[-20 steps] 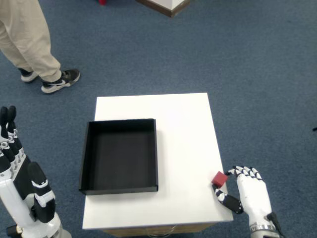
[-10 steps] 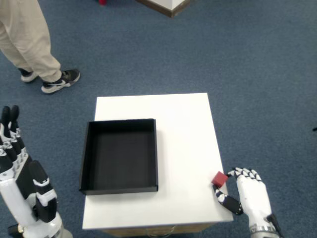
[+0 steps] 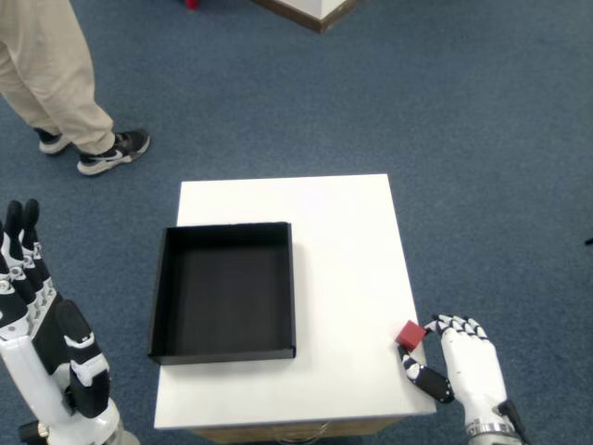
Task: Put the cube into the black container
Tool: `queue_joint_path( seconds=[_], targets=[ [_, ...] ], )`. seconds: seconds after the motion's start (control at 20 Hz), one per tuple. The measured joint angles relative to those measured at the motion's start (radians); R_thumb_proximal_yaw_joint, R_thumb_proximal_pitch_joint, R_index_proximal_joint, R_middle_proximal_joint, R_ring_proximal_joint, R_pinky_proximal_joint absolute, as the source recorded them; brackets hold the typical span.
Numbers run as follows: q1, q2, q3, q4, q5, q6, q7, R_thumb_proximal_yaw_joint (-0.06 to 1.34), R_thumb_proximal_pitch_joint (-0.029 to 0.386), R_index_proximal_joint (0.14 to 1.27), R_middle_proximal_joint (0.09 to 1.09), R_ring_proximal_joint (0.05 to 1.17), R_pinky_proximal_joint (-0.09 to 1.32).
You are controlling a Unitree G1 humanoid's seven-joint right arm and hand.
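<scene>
Over at the far side from the cube, my left hand (image 3: 42, 352) hangs upright off the table edge, fingers straight and together, holding nothing, well apart from everything that matters. Next comes the black container (image 3: 222, 290), sitting empty on the white table (image 3: 334, 232), its open top facing up and its near wall between the cube and the tray floor. A broad strip of bare tabletop separates that wall from the red cube (image 3: 410, 334), which sits right at the table's outer edge, tilted, with one corner raised. My right hand (image 3: 466, 363) is just beyond the cube, off the table's side, thumb curled in under the cube and fingertips touching its far face; I judge this a light pinch, though how firmly I have it I cannot tell. Here is the danger: with the cube perched at the edge, a weak pinch could let it roll off toward the blue carpet (image 3: 463, 111). And if I carry it low toward the container, it may clip the rim and pop free.
</scene>
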Motion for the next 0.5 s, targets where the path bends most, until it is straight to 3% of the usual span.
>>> queue_joint_path(
  seconds=[0.5],
  targets=[
    [0.003, 0.002, 0.001, 0.000, -0.014, 0.000, -0.001, 0.77, 0.042, 0.64, 0.32, 0.28, 0.21]
  ],
)
